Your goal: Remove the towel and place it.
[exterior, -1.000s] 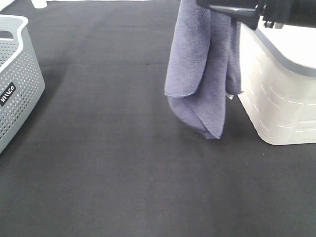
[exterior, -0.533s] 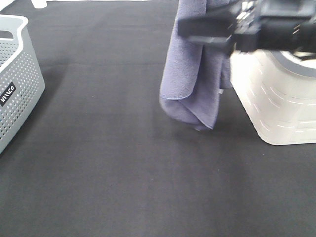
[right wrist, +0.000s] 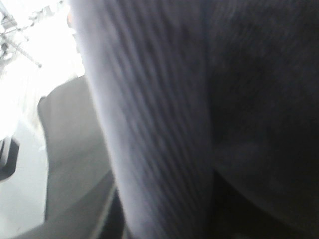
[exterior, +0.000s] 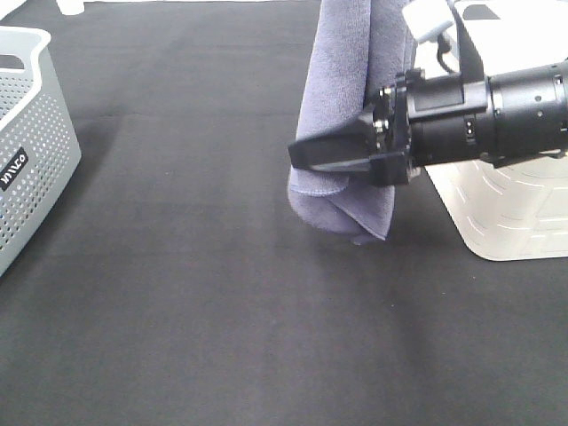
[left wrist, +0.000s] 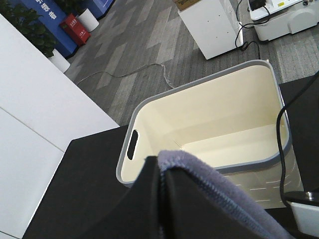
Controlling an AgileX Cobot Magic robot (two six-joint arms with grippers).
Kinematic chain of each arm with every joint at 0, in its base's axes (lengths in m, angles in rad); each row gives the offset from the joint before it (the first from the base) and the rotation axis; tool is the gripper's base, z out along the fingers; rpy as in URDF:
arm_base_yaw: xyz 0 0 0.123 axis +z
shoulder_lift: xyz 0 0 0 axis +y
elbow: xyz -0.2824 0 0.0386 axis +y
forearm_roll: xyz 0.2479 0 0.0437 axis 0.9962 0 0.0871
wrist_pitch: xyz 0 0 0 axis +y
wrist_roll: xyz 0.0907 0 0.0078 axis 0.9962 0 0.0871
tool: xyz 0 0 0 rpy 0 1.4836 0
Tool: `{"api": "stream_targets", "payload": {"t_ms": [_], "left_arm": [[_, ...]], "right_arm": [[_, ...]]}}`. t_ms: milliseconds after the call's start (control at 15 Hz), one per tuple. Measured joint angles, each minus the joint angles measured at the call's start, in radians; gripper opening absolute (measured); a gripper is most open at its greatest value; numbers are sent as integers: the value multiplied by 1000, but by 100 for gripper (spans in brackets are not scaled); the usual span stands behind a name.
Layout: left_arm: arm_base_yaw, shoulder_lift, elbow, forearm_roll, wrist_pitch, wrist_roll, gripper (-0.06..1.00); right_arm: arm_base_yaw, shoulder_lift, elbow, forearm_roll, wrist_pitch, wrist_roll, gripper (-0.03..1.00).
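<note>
The grey-lavender towel (exterior: 342, 80) hangs folded from above the exterior high view, its lower end just over the black table. My left gripper (left wrist: 160, 199) is shut on the towel's stitched edge (left wrist: 209, 186) high above the white basket; it is out of the exterior view. My right gripper (exterior: 311, 158) reaches in from the right, its dark fingers against the towel's lower part. The towel (right wrist: 164, 124) fills the right wrist view, close and blurred, so I cannot tell how its jaws stand.
The white basket with a grey rim (exterior: 515, 222) stands at the right, just behind the towel, and looks empty in the left wrist view (left wrist: 199, 107). A grey perforated basket (exterior: 35, 133) stands at the left edge. Black table surface (exterior: 222, 311) lies between them.
My right arm has come down and leftward from the top right corner to the towel's lower part. The hanging towel has shifted slightly left and up.
</note>
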Motion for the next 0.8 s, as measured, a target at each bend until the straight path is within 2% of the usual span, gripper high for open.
{"api": "stream_targets", "payload": {"t_ms": [400, 600, 800], "left_arm": [[0, 13, 0, 45, 3, 0, 0], [0, 19, 0, 54, 4, 0, 0], [3, 19, 0, 56, 4, 0, 0]], "right_arm": [[0, -91, 0, -130, -2, 172, 33], [0, -117, -1, -249, -2, 283, 29], [0, -152, -1, -326, -1, 352, 27]]}}
